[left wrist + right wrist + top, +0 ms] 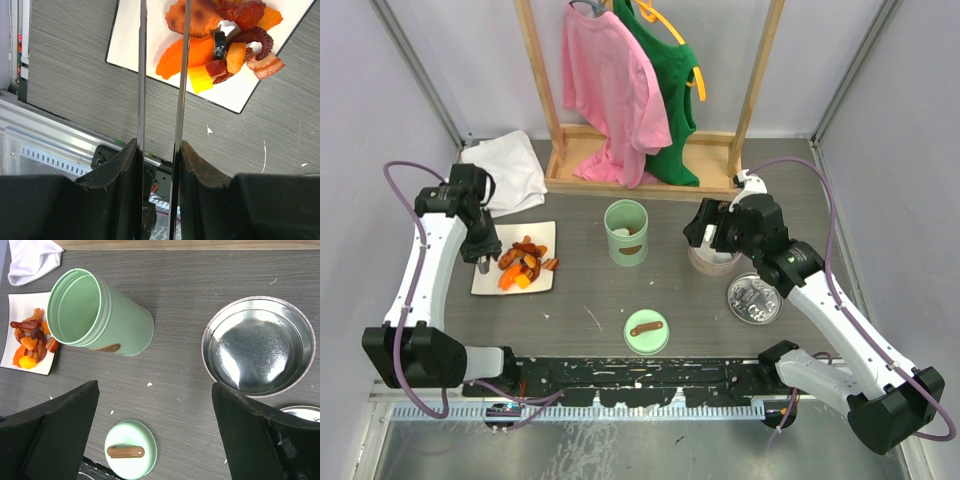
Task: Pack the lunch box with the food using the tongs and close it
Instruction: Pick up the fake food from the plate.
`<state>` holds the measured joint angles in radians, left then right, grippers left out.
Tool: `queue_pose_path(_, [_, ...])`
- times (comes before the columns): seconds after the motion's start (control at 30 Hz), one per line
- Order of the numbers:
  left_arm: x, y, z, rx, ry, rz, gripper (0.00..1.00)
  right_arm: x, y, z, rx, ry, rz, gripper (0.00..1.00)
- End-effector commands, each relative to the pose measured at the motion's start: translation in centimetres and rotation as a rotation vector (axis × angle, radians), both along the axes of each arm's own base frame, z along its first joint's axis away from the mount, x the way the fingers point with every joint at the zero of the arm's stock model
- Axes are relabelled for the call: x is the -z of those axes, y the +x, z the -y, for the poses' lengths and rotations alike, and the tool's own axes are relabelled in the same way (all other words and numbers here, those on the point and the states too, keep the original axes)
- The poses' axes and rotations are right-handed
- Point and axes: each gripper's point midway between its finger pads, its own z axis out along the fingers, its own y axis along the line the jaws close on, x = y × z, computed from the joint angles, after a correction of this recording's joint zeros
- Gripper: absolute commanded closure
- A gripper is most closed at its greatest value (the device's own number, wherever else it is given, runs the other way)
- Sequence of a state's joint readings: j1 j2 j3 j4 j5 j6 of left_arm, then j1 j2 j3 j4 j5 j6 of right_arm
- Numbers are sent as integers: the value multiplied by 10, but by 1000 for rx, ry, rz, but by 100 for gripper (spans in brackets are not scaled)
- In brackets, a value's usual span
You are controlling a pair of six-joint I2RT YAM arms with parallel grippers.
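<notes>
The food [220,35], orange, red and dark brown pieces, lies heaped on a white square plate [135,40] at the table's left. My left gripper [159,147] is shut on the tongs [142,75]. Their two thin metal arms run up between its fingers and over the plate; one arm crosses an orange piece, and the tips are past the frame's top edge. The lunch box [626,232], a pale green cylinder, stands open at mid table, and its round lid [647,331] with a brown strap lies in front of it. My right gripper [155,387] hangs open above the table between lunch box and tin, holding nothing.
A round metal tin [257,347] stands open right of the lunch box [115,325], with its metal lid [755,298] beside it. A white cloth [510,170] lies behind the plate [490,285]. A wooden rack [650,185] with pink and green shirts stands at the back.
</notes>
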<state>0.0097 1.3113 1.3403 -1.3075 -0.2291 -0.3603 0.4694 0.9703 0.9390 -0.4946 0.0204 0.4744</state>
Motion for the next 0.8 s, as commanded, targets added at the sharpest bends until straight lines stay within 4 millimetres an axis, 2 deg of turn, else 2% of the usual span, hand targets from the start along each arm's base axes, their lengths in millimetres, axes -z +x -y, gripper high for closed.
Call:
queue_pose_path(0.0, [-32,4,3,-12,-28,139,77,-36,5,-3,4,59,88,0])
queue_pose_path(0.23, [-39,4,18,7,-107,170,77,-36,4,-4,1,66,84,0])
queue_pose_path(0.5, [-67,12,67,136,-356,298,77,-33,4,-6,1,75,75,0])
queue_pose_path(0.77, [-89,13,99,205,-534,379,76,-32,4,-6,2,85,71,0])
